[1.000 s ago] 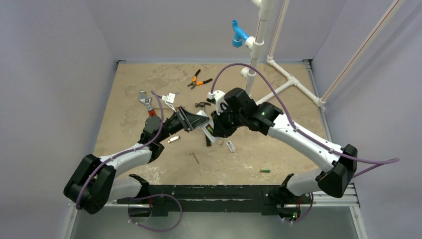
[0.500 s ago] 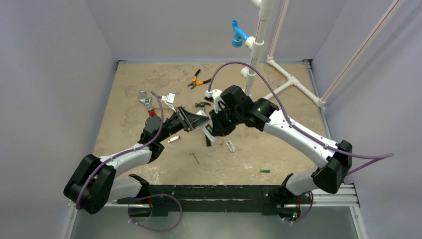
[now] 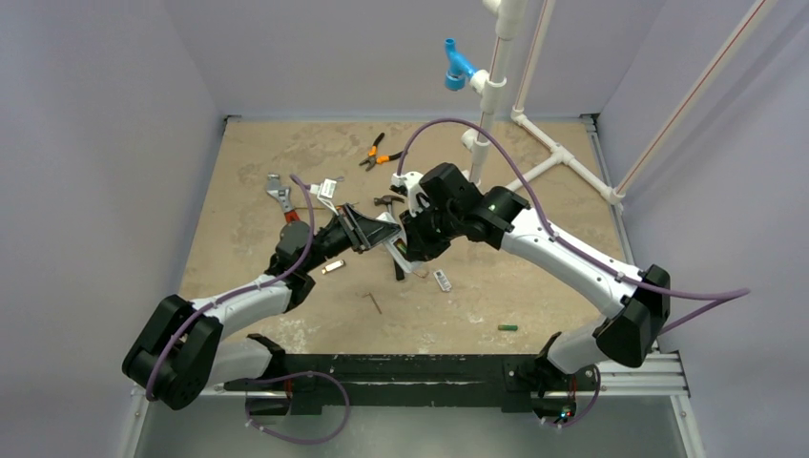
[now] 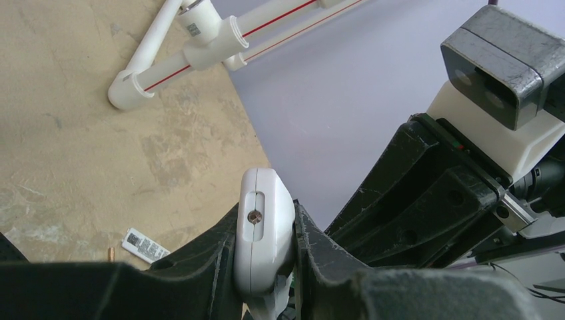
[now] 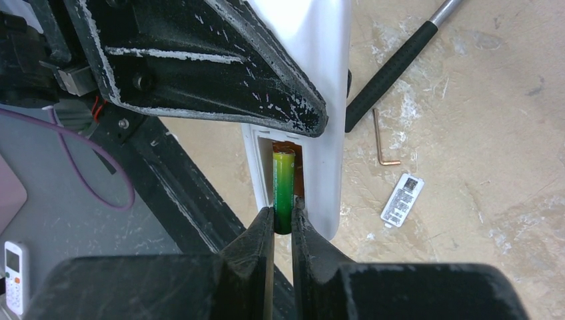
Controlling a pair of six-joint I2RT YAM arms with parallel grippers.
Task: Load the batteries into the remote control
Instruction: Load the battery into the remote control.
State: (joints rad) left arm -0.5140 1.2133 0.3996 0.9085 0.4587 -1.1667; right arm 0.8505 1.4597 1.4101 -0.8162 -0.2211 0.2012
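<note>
Remote [image 4: 263, 240] is clamped between the left fingers [image 4: 200, 267] above the middle of the bench [image 3: 238, 181]. The right fingers [image 5: 256, 257] pinch a battery [image 5: 284, 187] inside its open bay. Second battery [image 3: 508, 327] lies near the near edge.

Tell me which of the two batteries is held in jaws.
The battery in the jaws of the right gripper, its tip inside the open bay of the remote. The other battery lies loose on the table.

On the mottled tan tabletop [image 3: 238, 172] lie orange-handled pliers [image 3: 382, 153] near the far edge, a silver adjustable wrench [image 3: 278, 194] further left, and a small bent hex key [image 5: 381, 140] near a black-handled hammer [image 5: 386, 73] — white plastic piping [image 3: 496, 86] stands behind.
</note>
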